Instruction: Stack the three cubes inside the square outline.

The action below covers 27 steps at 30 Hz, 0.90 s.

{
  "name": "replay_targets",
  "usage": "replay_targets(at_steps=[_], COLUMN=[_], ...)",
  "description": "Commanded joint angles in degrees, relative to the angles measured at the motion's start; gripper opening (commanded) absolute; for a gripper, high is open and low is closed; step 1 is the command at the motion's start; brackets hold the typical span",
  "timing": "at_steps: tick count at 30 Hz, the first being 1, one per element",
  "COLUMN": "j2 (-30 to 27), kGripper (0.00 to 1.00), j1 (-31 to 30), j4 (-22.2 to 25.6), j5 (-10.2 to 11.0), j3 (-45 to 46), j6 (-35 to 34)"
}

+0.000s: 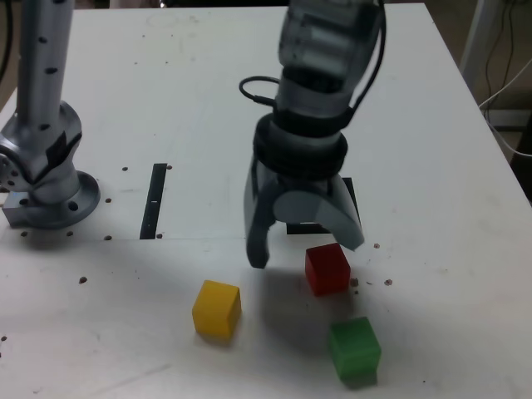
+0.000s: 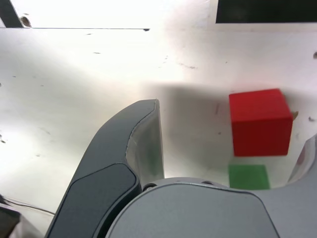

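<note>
In the exterior view the gripper (image 1: 303, 241) hangs at the centre of the frame, pointing down at the white table (image 1: 432, 150), its two grey fingers spread wide apart with nothing between them; one fingertip (image 1: 258, 253) reaches down to the left of centre and the other ends just above the red cube (image 1: 327, 268). The red cube sits right of centre in the lower half of the frame, just below and to the right of the gripper, and whether that finger touches it cannot be told. The yellow cube (image 1: 217, 308) lies lower left of the red one, well apart from it, and the green cube (image 1: 355, 349) sits near the bottom edge, just below and slightly right of the red cube, not touching it. The square outline (image 1: 349, 195) is mostly hidden behind the gripper; only a piece of its black border shows beside the right-hand finger, above the red cube. A thin black strip (image 1: 155, 200) lies upright left of centre, and the arm's base (image 1: 50, 195) stands at the left edge. In the wrist view the red cube (image 2: 259, 122) sits at the right of the frame, clear of the dark finger (image 2: 126, 158) in the middle, with the green cube (image 2: 248, 176) just below it and a black edge of the square outline (image 2: 265, 11) at the upper right.
</note>
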Motion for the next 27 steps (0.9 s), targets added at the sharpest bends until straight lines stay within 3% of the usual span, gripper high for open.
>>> replay_targets(at_steps=[1,15,27], j2=[0.93,4.84,7.08], kGripper=[0.99,0.95,0.81], j1=[-0.06,-0.07,-0.07], j4=[-0.35,-1.69,-2.02], j5=[0.19,0.44,0.31], j3=[-0.54,-1.85,-4.90], j6=[-0.33,-0.48,-0.48])
